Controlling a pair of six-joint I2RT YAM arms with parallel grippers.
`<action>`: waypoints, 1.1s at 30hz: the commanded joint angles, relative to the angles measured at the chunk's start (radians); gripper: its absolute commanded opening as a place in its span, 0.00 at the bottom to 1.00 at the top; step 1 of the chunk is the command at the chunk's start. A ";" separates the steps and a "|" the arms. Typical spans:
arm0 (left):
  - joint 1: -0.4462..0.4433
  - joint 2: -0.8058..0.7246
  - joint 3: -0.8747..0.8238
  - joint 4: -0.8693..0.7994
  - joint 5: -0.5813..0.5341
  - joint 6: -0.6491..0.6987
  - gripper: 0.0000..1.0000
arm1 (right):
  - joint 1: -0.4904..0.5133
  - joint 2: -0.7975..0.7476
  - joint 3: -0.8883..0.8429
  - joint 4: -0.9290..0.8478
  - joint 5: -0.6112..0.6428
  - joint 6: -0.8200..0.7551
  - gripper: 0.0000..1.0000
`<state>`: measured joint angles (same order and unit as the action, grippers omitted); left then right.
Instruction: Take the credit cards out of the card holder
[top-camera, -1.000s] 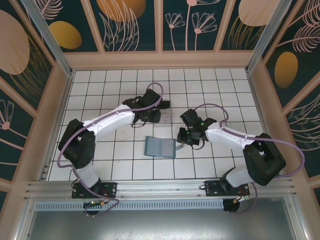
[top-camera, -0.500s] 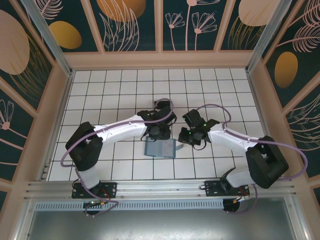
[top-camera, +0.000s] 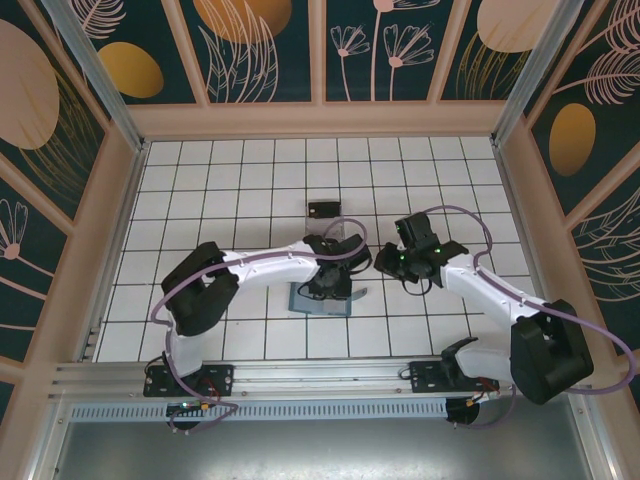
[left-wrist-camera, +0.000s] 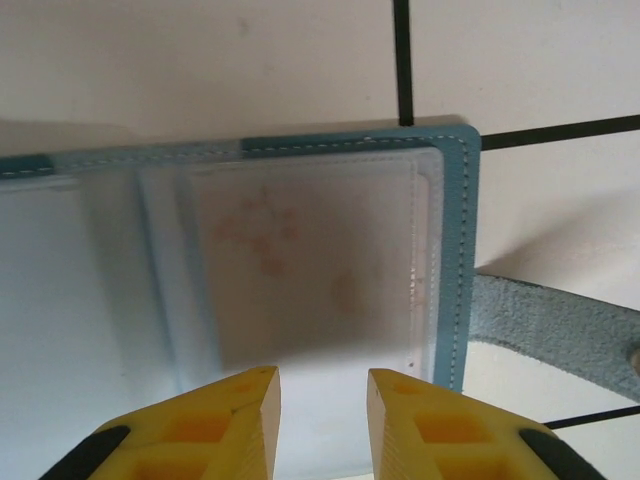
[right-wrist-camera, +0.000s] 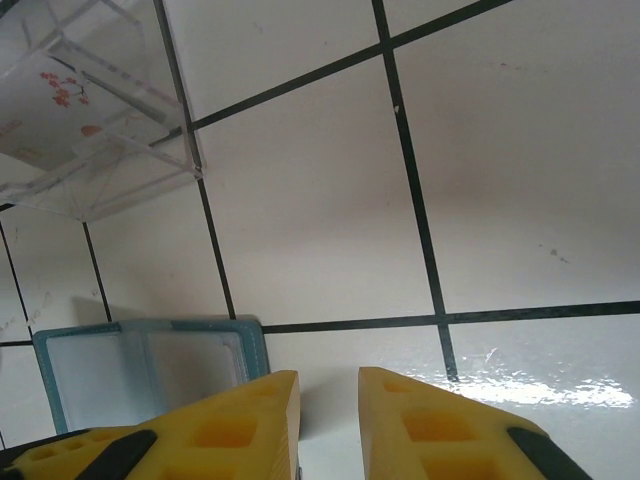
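The teal card holder (top-camera: 312, 300) lies open on the floor tiles, its strap (left-wrist-camera: 560, 330) sticking out to the right. In the left wrist view a pale card with faint reddish marks (left-wrist-camera: 300, 270) sits behind the holder's frosted pocket (left-wrist-camera: 455, 250). My left gripper (top-camera: 335, 282) hovers just over that leaf, its yellow jaws (left-wrist-camera: 322, 390) open a little with nothing between them. A black card (top-camera: 322, 210) lies in the back of the see-through plastic box. My right gripper (top-camera: 384, 265) is to the right of the holder (right-wrist-camera: 150, 365), its jaws (right-wrist-camera: 328, 395) slightly open and empty.
A see-through plastic box (right-wrist-camera: 90, 130) stands just beyond the holder, a flower-printed card inside it; in the top view the box (top-camera: 338, 236) is partly covered by the left arm's cable. Wooden walls ring the tiled floor (top-camera: 220, 180).
The left arm swung from beside the plastic box toward me and right, over the card holder, leaving the black card in the box. Its jaws widened slightly. The right gripper drew back to the right.
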<state>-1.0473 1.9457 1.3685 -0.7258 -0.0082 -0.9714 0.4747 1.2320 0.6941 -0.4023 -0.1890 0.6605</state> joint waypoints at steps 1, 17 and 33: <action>-0.013 0.033 0.047 -0.068 0.006 -0.017 0.31 | -0.007 -0.011 -0.026 0.032 -0.027 -0.018 0.23; -0.017 0.093 0.115 -0.121 0.002 0.003 0.48 | -0.011 -0.004 -0.042 0.055 -0.050 -0.018 0.23; -0.017 0.132 0.097 -0.111 0.001 0.000 0.50 | -0.015 -0.012 -0.062 0.054 -0.055 -0.024 0.23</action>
<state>-1.0607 2.0476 1.4693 -0.8120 -0.0090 -0.9707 0.4671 1.2324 0.6498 -0.3607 -0.2375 0.6598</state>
